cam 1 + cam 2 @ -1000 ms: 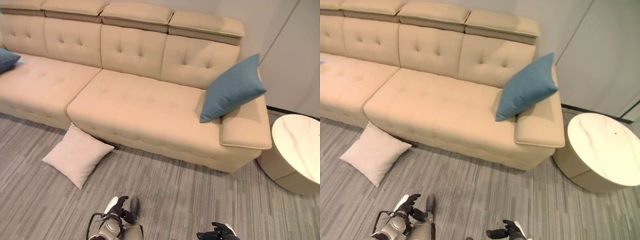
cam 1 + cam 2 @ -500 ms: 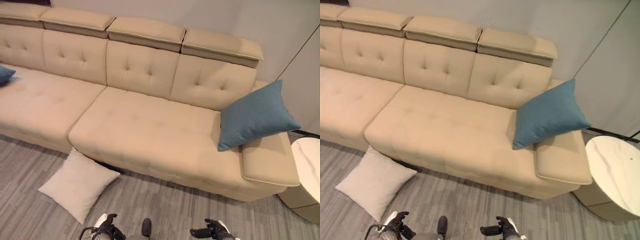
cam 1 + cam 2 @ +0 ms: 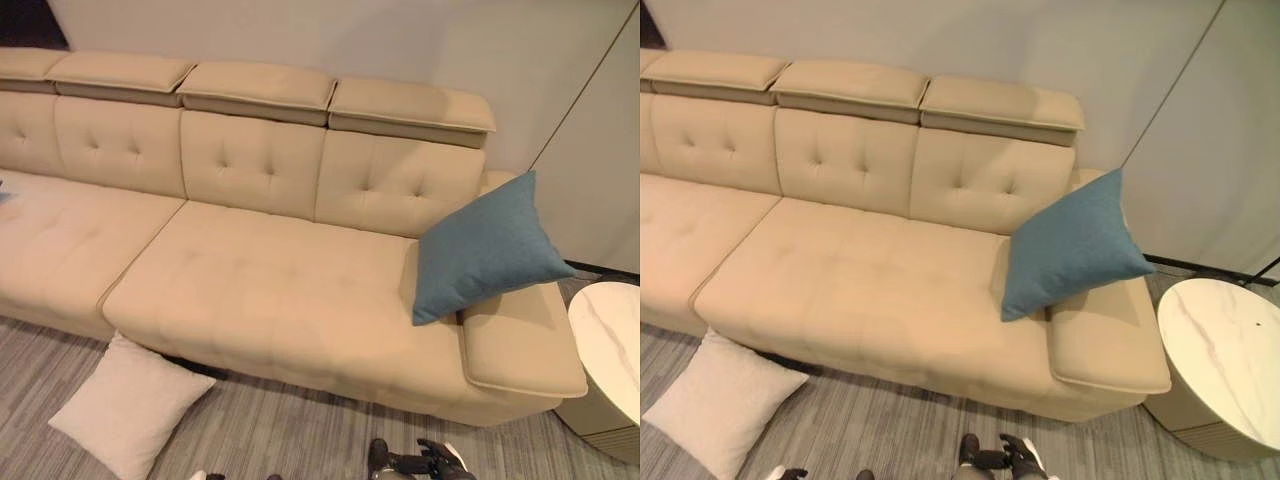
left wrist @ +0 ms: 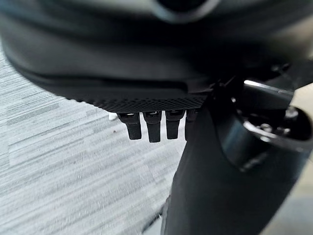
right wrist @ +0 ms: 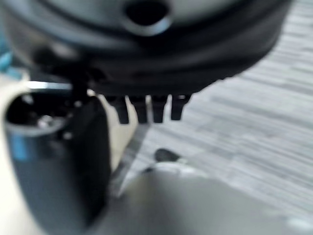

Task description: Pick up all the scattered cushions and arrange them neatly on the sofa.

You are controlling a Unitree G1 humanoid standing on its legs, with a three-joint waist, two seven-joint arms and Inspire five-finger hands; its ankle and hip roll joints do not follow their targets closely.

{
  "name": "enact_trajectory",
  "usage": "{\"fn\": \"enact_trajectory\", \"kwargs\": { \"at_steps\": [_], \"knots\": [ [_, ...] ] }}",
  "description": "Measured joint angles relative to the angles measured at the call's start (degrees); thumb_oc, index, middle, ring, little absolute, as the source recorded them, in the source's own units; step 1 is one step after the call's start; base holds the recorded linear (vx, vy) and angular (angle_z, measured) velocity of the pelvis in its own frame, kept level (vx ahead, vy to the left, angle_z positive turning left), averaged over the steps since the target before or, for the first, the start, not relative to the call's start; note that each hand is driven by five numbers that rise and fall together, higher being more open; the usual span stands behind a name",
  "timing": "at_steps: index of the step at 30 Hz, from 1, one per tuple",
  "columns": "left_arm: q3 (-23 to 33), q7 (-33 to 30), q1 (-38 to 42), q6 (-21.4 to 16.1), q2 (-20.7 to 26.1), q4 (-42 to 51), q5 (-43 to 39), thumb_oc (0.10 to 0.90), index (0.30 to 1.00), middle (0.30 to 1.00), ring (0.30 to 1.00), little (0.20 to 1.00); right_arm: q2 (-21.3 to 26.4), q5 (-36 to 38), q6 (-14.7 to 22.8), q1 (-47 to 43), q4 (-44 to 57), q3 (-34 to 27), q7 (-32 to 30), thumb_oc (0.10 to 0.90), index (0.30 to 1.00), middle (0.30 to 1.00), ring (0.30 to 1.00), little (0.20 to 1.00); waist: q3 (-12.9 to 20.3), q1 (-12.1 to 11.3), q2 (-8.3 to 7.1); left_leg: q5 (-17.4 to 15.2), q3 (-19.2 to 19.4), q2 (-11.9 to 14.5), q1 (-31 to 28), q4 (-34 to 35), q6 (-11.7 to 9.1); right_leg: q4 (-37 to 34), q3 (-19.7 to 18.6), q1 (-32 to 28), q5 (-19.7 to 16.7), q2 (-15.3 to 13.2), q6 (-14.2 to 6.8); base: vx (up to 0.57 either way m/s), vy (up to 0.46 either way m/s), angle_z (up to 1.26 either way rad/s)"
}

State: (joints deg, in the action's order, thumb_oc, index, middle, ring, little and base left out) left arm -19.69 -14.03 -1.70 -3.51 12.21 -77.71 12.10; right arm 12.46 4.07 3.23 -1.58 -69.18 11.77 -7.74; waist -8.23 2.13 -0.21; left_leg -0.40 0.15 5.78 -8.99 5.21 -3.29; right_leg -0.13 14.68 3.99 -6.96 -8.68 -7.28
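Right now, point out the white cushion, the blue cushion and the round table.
white cushion (image 3: 128, 405), left eye view, middle of its face.
blue cushion (image 3: 487, 248), left eye view, centre of its front.
round table (image 3: 1228, 345), right eye view, marbled top.

white cushion (image 3: 125, 419) on floor, blue cushion (image 3: 487, 249) on sofa (image 3: 260, 290)

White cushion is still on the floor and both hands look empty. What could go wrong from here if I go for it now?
The white cushion lies on the carpet against the sofa base, low and off to the robot's left; bending for it may strain balance. The blue cushion leans tilted on the armrest and could slip off if the sofa is jolted. The round table stands close by the sofa's right end, a bump hazard when turning. The left hand and right hand hang straight, holding nothing.
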Motion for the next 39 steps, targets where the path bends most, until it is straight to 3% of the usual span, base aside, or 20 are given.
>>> {"fn": "enact_trajectory", "kwargs": {
  "at_steps": [2,5,7,9,12,13,15,17,19,20,22,25,26,28,31,33,34,35,36,39],
  "knots": [
    [-0.2,0.5,-0.2,0.2,-1.2,-0.5,1.6,0.800,0.900,0.900,0.900,0.900,2.3,0.0,-0.1,0.6,-0.1,0.1,0.0,0.800,0.900,0.900,0.900,0.900,0.6,0.8,2.32,-0.3,0.3,2.6,-0.7,-0.2,-1.0,-3.3,0.8,-2.5,-1.2,3.3,2.6,0.25,-0.289,-0.09],
    [-0.3,0.8,0.7,0.2,-1.1,-0.5,1.5,0.800,0.900,0.900,0.900,0.900,3.9,-0.1,-0.5,0.2,-0.3,0.2,0.0,0.800,0.900,0.900,0.900,0.900,0.7,1.6,3.42,0.6,-0.4,4.2,0.3,-3.1,-2.8,-3.9,0.8,-3.6,0.3,4.6,3.7,0.24,-0.366,0.00],
    [-0.3,0.8,1.4,0.2,-0.9,-0.5,1.5,0.800,0.900,0.900,0.900,0.900,4.0,-0.1,-0.5,0.0,-0.2,0.7,0.0,0.800,0.900,0.900,0.900,0.900,0.5,1.6,3.11,1.1,-0.7,4.3,1.4,-5.7,-3.9,-4.0,0.8,-4.0,1.0,5.1,4.5,0.13,-0.314,0.07],
    [-0.3,0.6,4.1,0.2,-0.1,-1.0,1.4,0.800,0.900,0.900,0.900,0.900,3.5,-0.4,-0.6,-0.8,-0.3,1.5,0.2,0.800,0.900,0.900,0.900,0.900,-0.4,1.6,1.56,0.6,-2.1,4.1,7.0,-15.8,-5.6,-4.3,0.9,-4.6,1.9,4.7,5.1,0.14,-0.358,0.22],
    [-0.2,0.0,6.3,0.1,1.2,0.3,1.0,0.800,0.900,0.900,0.900,0.900,2.9,-1.0,-0.5,-2.4,0.1,4.0,0.0,0.800,0.900,0.900,0.900,0.900,-2.1,0.2,-0.08,2.6,-5.0,4.4,13.4,-30.2,-7.8,-4.0,0.7,-6.3,3.8,6.9,8.1,0.18,-0.272,0.11],
    [-1.1,-0.8,6.7,0.2,2.2,2.2,1.0,0.800,0.900,0.900,0.900,0.900,2.7,-1.5,-0.3,-2.8,0.4,6.1,-0.5,0.800,0.900,0.900,0.900,0.900,-2.9,-1.3,-1.38,4.5,-5.9,4.3,15.8,-35.6,-7.1,-4.5,0.0,-7.5,4.0,7.1,10.1,0.16,-0.049,-0.23],
    [-2.7,-1.7,6.8,0.1,3.8,5.1,1.2,0.800,0.900,0.900,0.900,0.900,2.9,-1.8,0.0,-4.9,1.1,6.8,-1.9,0.800,0.900,0.900,0.900,0.900,-3.6,-1.7,-2.31,1.9,-5.5,2.6,18.7,-38.2,-4.9,-5.2,-0.4,-8.5,4.4,7.2,11.0,0.32,0.004,-0.09],
    [-4.4,-2.4,6.4,0.0,3.9,6.9,1.3,0.800,0.900,0.900,0.900,0.900,3.2,-1.5,0.5,-6.1,3.0,5.4,-3.8,0.800,0.900,0.900,0.900,0.900,-4.1,-1.8,-2.81,1.0,-3.6,0.9,18.6,-25.8,-3.3,-5.6,-0.8,-8.2,5.0,7.0,10.9,0.26,0.064,-0.12],
    [-5.0,-3.2,6.1,0.0,2.7,6.7,1.4,0.800,0.900,0.900,0.900,0.900,4.6,-1.2,1.3,-6.5,6.6,4.2,-6.4,0.800,0.900,0.900,0.900,0.900,-4.7,-1.7,-1.14,3.8,-3.0,0.2,18.1,-7.9,-5.3,-5.6,-1.2,-8.8,5.8,9.0,10.6,0.21,0.058,-0.12],
    [-5.2,-3.2,6.2,0.0,2.3,6.8,1.4,0.800,0.900,0.900,0.900,0.900,5.2,-1.2,1.4,-6.4,8.2,3.3,-7.1,0.800,0.900,0.900,0.900,0.900,-5.1,-1.9,-0.63,4.7,-4.3,0.0,17.8,-4.3,-5.4,-5.6,-1.2,-9.0,5.7,9.6,10.8,0.22,0.105,-0.37],
    [-4.8,-3.8,5.2,-0.5,1.6,7.1,1.4,0.800,0.900,0.900,0.900,0.900,7.1,-1.2,1.7,-7.2,11.2,1.7,-8.5,0.800,0.900,0.900,0.900,0.900,-5.7,-3.2,0.30,6.7,-4.1,0.2,18.0,-3.6,-3.9,-5.5,-2.9,-10.0,5.9,11.3,10.3,0.30,0.165,-0.62],
    [-4.7,-4.1,3.7,-1.1,0.6,5.6,2.6,0.800,0.900,0.900,0.900,0.900,12.9,-1.5,1.8,-7.4,25.1,-3.5,-12.5,0.800,0.900,0.900,0.900,0.900,-5.2,-1.2,1.48,8.1,-4.2,-1.3,15.6,-4.4,-2.5,-5.2,-4.7,-11.5,6.8,11.6,9.7,0.16,0.104,-0.35],
    [-4.8,-4.0,3.5,-1.1,0.7,5.0,3.5,0.800,0.900,0.900,0.900,0.900,14.6,-1.8,3.7,-8.7,26.3,-6.0,-15.1,0.800,0.900,0.900,0.900,0.900,-5.0,-0.8,1.26,10.0,-4.1,-1.9,13.7,-3.1,-0.9,-5.2,-5.4,-12.0,7.3,11.1,9.0,0.18,0.106,-0.26],
    [-3.5,-3.4,3.4,-1.8,0.7,4.5,3.7,0.800,0.900,0.900,0.900,0.900,21.1,-2.8,2.2,-11.7,26.2,-8.6,-15.6,0.800,0.900,0.900,0.900,0.900,-4.9,-1.4,0.68,10.3,-4.0,-3.6,11.7,-0.5,0.3,-5.1,-5.8,-12.8,8.1,9.3,7.6,0.13,0.092,-0.01],
    [0.0,-2.5,2.6,-2.5,1.4,4.6,3.5,0.800,0.900,0.900,0.900,0.900,28.7,-2.8,1.7,-11.1,28.7,-20.3,-16.7,0.800,0.900,0.900,0.900,0.900,-4.7,-2.2,0.52,9.4,-4.6,-6.0,10.8,-0.2,2.1,-5.2,-6.3,-13.9,8.7,6.8,5.7,0.12,0.066,0.20],
    [0.3,-2.2,2.5,-2.2,2.6,5.0,3.1,0.800,0.900,0.900,0.900,0.900,33.7,-2.8,1.7,-10.5,30.2,-23.0,-17.0,0.800,0.900,0.900,0.900,0.900,-4.5,-3.5,0.09,9.2,-4.8,-7.0,10.1,-0.3,2.5,-5.2,-6.7,-14.9,8.9,5.9,5.0,0.11,0.054,0.05],
    [1.8,0.1,-0.2,-1.2,3.8,9.0,2.4,0.800,0.900,0.900,0.900,0.900,34.4,-3.2,-1.6,-11.3,32.1,-28.7,-15.5,0.800,0.900,0.900,0.900,0.900,-4.2,-3.1,-0.01,8.9,-5.2,-7.5,9.7,-0.7,2.8,-5.2,-5.2,-15.2,9.3,5.1,3.6,-0.02,0.070,0.16],
    [4.8,-1.2,-2.1,-2.1,3.5,11.4,1.6,0.800,0.900,0.900,0.900,0.900,30.6,-4.3,-1.4,-4.4,45.8,-38.8,-18.2,0.800,0.900,0.900,0.900,0.900,-3.7,-3.6,0.37,8.8,-5.5,-7.7,9.1,-0.1,3.0,-5.1,-5.8,-15.7,9.2,5.1,3.5,0.00,0.098,0.18],
    [4.9,-2.4,-2.8,-2.7,3.8,10.9,1.2,0.800,0.900,0.900,0.900,0.900,28.9,-5.9,0.7,-3.3,52.8,-39.1,-21.0,0.800,0.900,0.900,0.900,0.900,-3.3,-2.8,-0.17,8.6,-5.4,-7.7,8.7,-0.1,3.3,-5.1,-6.7,-15.9,9.2,5.1,3.5,0.03,0.062,-0.12],
    [1.9,-1.4,-2.2,-1.6,3.2,5.6,1.4,0.800,0.900,0.900,0.900,0.900,32.6,-10.0,2.7,-11.5,48.5,-25.8,-21.9,0.800,0.900,0.900,0.900,0.900,-2.1,-1.8,-0.99,7.7,-4.1,-7.5,8.5,0.0,2.9,-5.1,-7.7,-16.2,9.5,5.3,3.1,0.04,0.032,-0.36]
  ]
}}
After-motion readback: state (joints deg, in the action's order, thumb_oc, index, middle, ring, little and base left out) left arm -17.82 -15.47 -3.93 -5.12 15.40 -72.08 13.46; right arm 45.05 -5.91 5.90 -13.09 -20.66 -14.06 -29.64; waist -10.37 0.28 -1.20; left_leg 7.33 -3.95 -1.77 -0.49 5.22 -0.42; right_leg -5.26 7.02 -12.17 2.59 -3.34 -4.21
